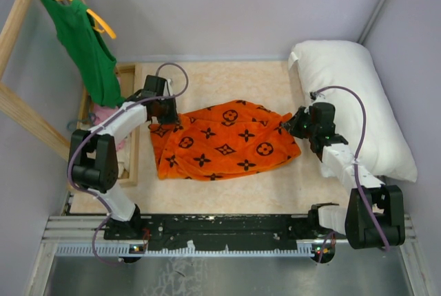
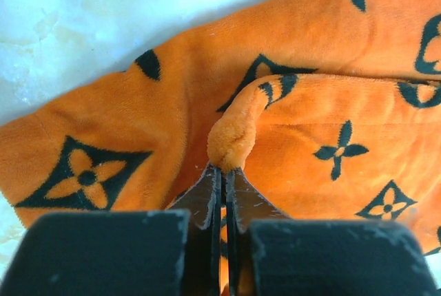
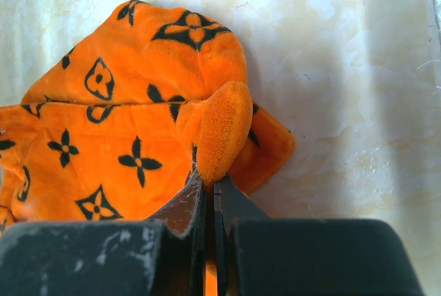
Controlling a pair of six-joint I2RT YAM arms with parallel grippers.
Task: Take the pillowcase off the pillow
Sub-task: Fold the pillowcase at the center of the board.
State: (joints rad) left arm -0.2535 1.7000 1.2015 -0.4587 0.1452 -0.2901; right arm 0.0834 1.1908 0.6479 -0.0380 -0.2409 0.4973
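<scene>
Pillowcase (image 1: 224, 141) off the pillow (image 1: 355, 103), pinched at both ends.

The orange cover with black flower and circle motifs lies flat and crumpled at the centre of the pale counter (image 1: 227, 189). The left claw (image 2: 222, 172) is closed tight on a bunched fold at the cover's 9 o'clock edge. The right claw (image 3: 212, 187) is closed tight on a rolled corner at its 3 o'clock edge. The plump white pillow rests bare at 2 o'clock, along the counter's right side, apart from the cover. A green tank top (image 1: 86, 48) hangs from a yellow hanger (image 1: 103, 26) at 10 o'clock, with a pink cloth (image 1: 103, 113) just below it.
</scene>
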